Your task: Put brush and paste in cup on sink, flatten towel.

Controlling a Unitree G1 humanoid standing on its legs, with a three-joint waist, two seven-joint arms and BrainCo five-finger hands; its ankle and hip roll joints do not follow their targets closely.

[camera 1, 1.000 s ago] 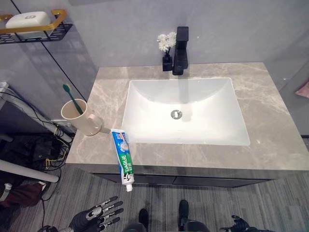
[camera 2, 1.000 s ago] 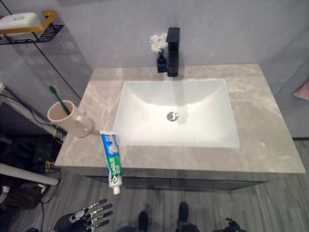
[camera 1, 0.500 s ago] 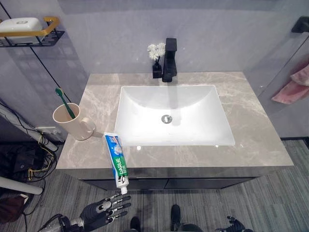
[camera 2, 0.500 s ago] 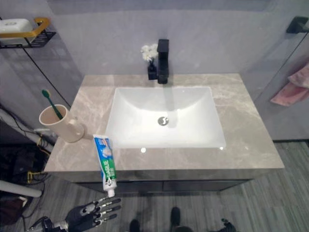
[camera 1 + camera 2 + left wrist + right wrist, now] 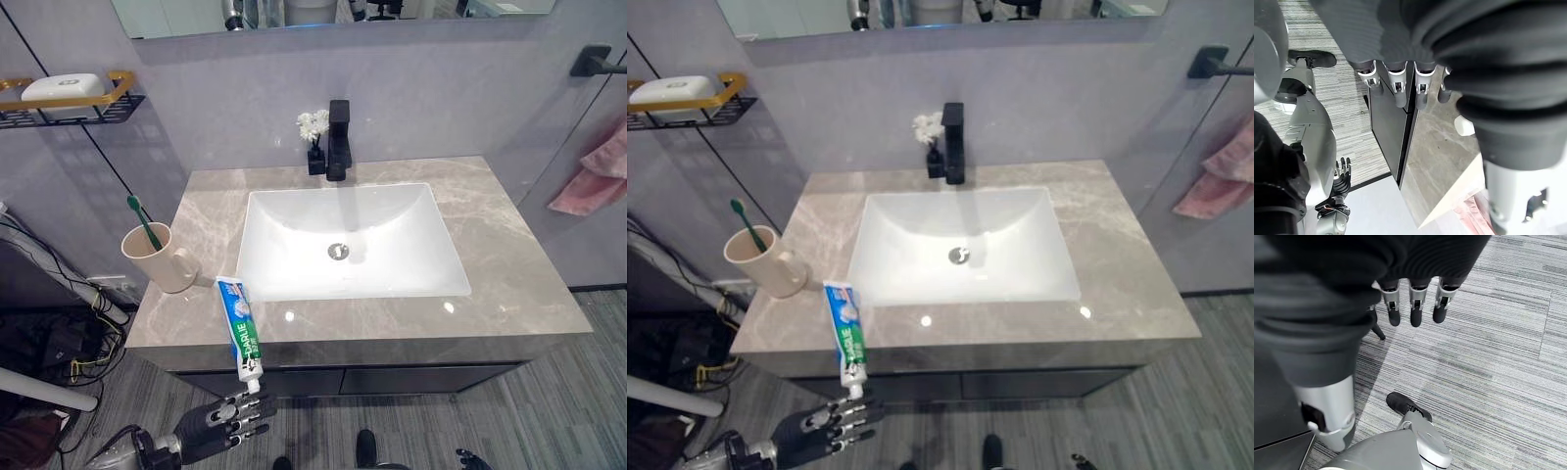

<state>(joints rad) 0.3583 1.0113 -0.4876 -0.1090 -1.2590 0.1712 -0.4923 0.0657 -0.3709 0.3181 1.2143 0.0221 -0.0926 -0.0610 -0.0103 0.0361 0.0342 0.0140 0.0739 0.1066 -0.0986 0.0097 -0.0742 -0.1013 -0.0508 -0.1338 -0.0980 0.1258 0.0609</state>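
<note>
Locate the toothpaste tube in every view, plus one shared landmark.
Left eye view: toothpaste tube at the counter's front-left, cap overhanging the edge.
Right eye view: same spot.
Left wrist view: a white cap past the fingers may be it; unsure.
Right wrist view: floor.
Landmark: cup.

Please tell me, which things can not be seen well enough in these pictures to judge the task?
- Toothbrush: its handle is hidden inside the cup in both eye views.
- Pink towel: cut off by the right edge, so how it hangs cannot be judged.
- Toothpaste: its cap overhangs the counter edge; whether the left hand touches it is unclear.
</note>
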